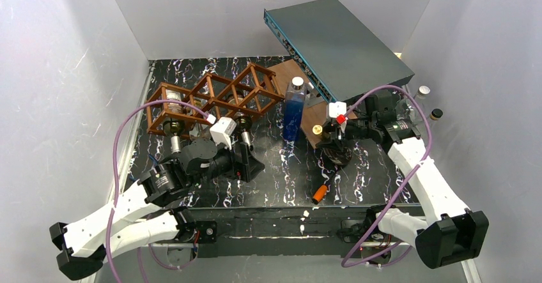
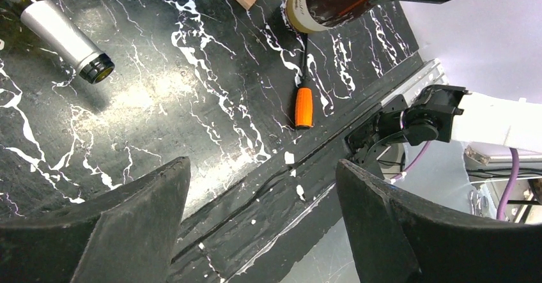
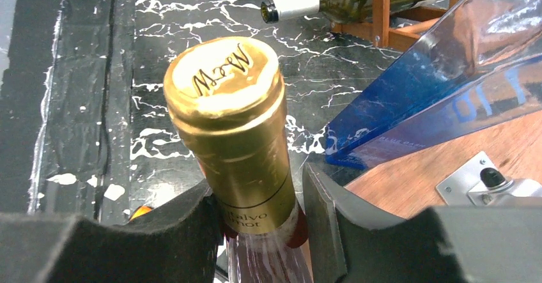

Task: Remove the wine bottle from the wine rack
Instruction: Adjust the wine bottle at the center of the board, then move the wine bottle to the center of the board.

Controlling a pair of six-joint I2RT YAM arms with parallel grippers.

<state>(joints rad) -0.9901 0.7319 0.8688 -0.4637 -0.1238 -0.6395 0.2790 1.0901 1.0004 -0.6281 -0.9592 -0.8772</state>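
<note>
1. The right gripper (image 3: 255, 190) had its jaws closed on the neck of the gold-capped wine bottle (image 3: 227, 110), with one finger pressed to each side just below the foil top.
2. Just to the left of those jaws stood a blue glass bottle (image 3: 441, 98), with a wooden board (image 3: 409, 187) beside it.
3. Beyond the blue bottle, well apart from the held one, sat the wine rack (image 1: 211, 98). A silver-capped bottle (image 3: 300, 5) lay in it, its neck poking out towards the arms.
4. The left gripper (image 2: 262, 168) had its jaws spread wide with nothing between them. It hung over the black marbled table (image 2: 192, 91), just in front of the rack.
5. Ahead of the left jaws an orange-handled screwdriver (image 2: 304, 107) lay on the table. Past it, the labelled lower end of the held bottle showed at the top of the left wrist view.
</note>
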